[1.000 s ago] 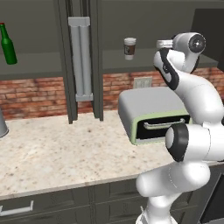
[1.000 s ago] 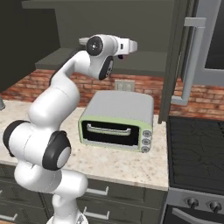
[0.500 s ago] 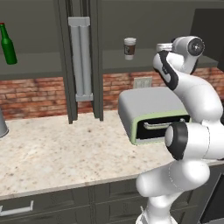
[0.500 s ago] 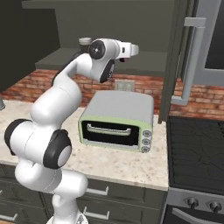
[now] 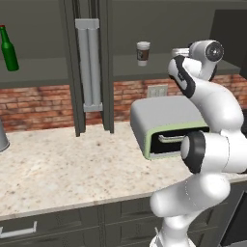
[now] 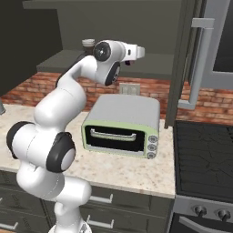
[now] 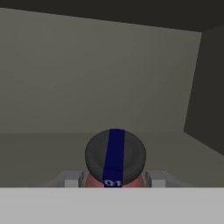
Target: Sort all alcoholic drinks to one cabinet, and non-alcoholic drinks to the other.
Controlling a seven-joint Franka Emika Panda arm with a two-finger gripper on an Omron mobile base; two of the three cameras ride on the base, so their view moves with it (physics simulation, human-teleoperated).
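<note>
In the hand view my gripper point(image 7: 113, 178) is shut on the tiny purple bottle point(image 7: 115, 155), a non-alcoholic drink. I see its dark cap with a blue stripe between the grey fingers point(image 7: 72, 178). It hangs just over the right cabinet's shelf point(image 7: 52, 153). My hand point(image 5: 181, 52) reaches into that cabinet, right of the paper coffee cup point(image 5: 143, 52) standing on the same shelf point(image 5: 144, 72). From the right base view the hand point(image 6: 134, 52) points right and the cup lid point(image 6: 88, 43) peeks out behind the arm. A green bottle point(image 5: 8, 49) stands in the left cabinet point(image 5: 38, 77).
A grey and green toaster oven point(image 5: 169, 120) sits on the counter below the hand. Open cabinet doors with pale bar handles point(image 5: 89, 62) point(image 6: 200, 59) stand edge-on. A grey canister point(image 5: 2, 137) is at the far left, and a stove point(image 6: 205, 150) at the right.
The hand has sunk slightly toward the shelf with the bottle still in its grip. Nothing else has moved.
</note>
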